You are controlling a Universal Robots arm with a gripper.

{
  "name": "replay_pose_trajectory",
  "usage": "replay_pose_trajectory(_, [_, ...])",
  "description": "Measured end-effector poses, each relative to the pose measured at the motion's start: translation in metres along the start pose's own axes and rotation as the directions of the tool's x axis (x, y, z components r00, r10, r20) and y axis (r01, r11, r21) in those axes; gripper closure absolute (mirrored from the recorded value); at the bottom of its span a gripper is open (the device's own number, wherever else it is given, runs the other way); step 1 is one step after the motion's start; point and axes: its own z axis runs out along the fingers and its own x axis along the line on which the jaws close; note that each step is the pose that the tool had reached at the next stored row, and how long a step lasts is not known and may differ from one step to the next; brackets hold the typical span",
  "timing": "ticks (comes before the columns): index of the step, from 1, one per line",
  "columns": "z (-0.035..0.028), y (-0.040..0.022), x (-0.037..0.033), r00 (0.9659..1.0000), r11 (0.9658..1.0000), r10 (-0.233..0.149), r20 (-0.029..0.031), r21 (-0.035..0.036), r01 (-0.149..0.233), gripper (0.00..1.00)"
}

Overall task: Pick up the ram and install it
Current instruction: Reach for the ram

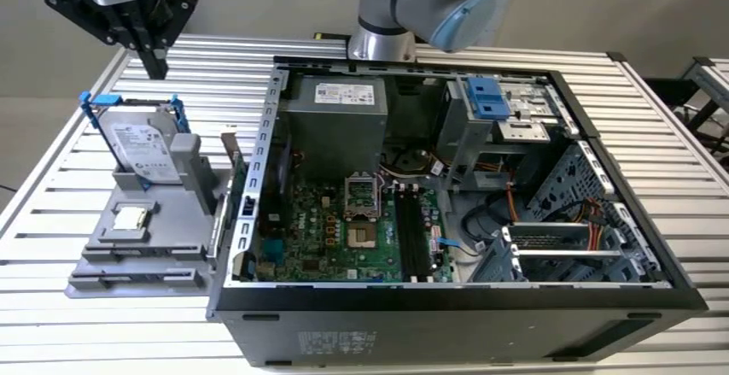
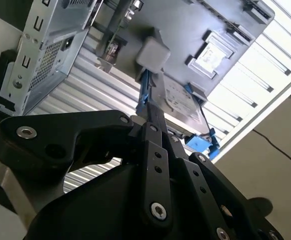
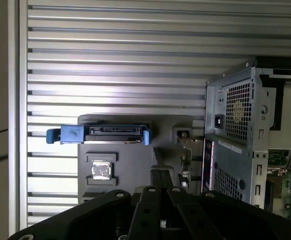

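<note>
1. My hand (image 1: 155,66) hangs clenched on nothing, above the desk's (image 1: 114,332) far corner at the exterior view's left.
2. The ram (image 1: 231,153), a thin narrow stick seen edge-on, greenish in the first wrist view (image 3: 186,159), stands upright in the grey holder (image 1: 102,277), just beside the case (image 1: 456,328).
3. The holder also carries an upright drive (image 1: 142,144) with a blue bracket and a flat silver chip (image 1: 131,217).
4. The desk is pale ribbed metal slats. The open case is black steel around a green board (image 1: 307,230).

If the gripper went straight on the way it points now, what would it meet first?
Probably the grey holder, close to the blue bracket end of the hard drive; depth is unclear, so the gripper might touch that bracket first.
</note>
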Motion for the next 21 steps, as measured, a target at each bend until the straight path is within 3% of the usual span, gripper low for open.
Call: replay_pose_trajectory(21, [-0.0002, 0.0021, 0.0493, 1.0000, 1.0000, 0.000, 0.0000, 0.0000, 0.000, 1.00])
